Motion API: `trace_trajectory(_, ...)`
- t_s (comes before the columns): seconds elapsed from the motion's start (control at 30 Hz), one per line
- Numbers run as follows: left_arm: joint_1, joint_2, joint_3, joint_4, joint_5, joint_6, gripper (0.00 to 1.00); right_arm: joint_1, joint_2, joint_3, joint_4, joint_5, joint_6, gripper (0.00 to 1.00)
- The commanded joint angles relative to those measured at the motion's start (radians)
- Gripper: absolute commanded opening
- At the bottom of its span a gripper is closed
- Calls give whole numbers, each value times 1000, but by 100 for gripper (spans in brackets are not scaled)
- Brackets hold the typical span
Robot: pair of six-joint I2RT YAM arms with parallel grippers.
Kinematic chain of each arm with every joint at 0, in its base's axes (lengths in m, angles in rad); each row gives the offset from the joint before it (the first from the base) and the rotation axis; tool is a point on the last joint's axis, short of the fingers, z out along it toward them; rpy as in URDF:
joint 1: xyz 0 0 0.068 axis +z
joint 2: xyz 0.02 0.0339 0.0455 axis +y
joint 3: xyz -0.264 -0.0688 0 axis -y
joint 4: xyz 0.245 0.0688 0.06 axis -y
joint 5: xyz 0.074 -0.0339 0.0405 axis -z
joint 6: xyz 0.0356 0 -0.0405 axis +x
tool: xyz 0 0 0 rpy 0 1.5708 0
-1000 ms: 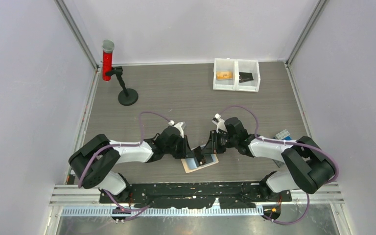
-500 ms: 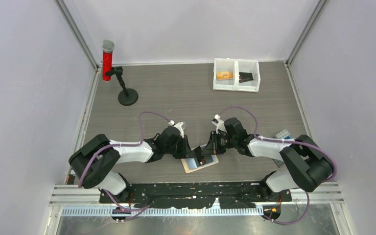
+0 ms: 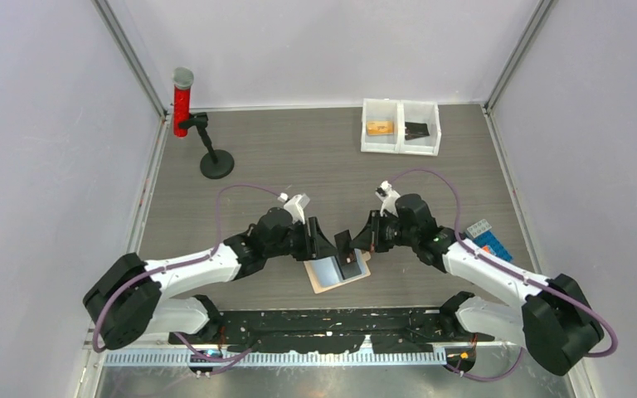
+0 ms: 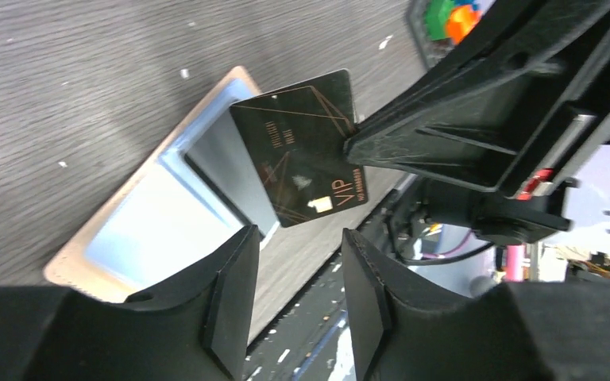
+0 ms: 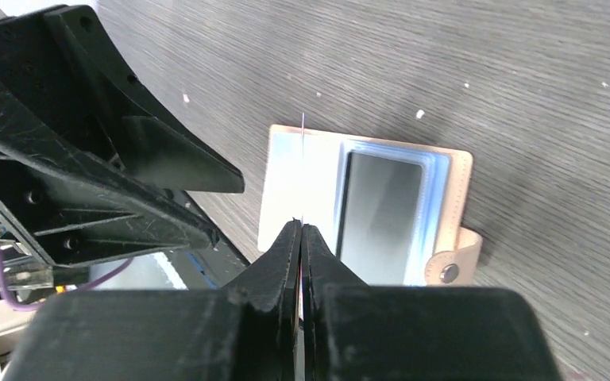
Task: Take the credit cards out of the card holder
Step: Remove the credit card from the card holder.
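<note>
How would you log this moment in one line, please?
right gripper: shut on card, above holder | left gripper: open, empty | holder: open on table

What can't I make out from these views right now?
Right wrist view: the credit card in the right gripper is edge-on, face hidden.
Same view, card holder: glossy pockets, so the dark pane may be another card or a reflection.
Top view: contents of the white bin too small to identify.

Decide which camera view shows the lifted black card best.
The left wrist view: the card faces the lens, print readable. The right wrist view shows only its thin edge in the shut right gripper. The top view shows a small dark shape.
</note>
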Motion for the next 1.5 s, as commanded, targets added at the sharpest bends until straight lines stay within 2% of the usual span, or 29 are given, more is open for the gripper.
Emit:
trace_trajectory(0.0, -4, -81, 1, 35, 37, -42, 48, -4, -77, 11, 75, -22, 71, 5)
trace_trajectory(0.27, -4, -172, -24, 72, 51, -95, 55, -4, -244, -89, 330, -116, 274, 5)
trace_trajectory(0.43, -4, -208, -46, 150, 76, -135, 55, -5, -288, -140, 469, -154, 361, 5)
trace_trajectory(0.57, -4, -216, -80, 276, 117, -186, 41, -4, -297, -155, 495, -166, 373, 5)
trace_trajectory(0.73, -4, -230, -121, 365, 147, -222, 12, -6, -286, -152, 495, -217, 332, 12)
trace_trajectory(0.8, -4, -249, -124, 338, 153, -210, 1, -11, -282, -133, 415, -237, 260, 18)
trace_trajectory(0.93, -4, -308, -110, 192, 185, -132, 0, -46, -291, -93, 271, -294, 96, 35)
trace_trajectory(1.07, -4, -380, -94, 14, 211, -16, 0, -92, -284, -21, 140, -431, -43, 52)
trace_trajectory(1.13, -5, -409, -90, -43, 230, 21, 0, -102, -274, 24, 59, -470, -137, 56)
trace_trajectory(1.27, -4, -412, -55, -137, 313, 83, 0, -103, -225, 59, 68, -489, -143, 56)
trace_trajectory(1.47, -4, -391, -42, -122, 410, 87, 0, -82, -126, 91, 97, -535, -147, 56)
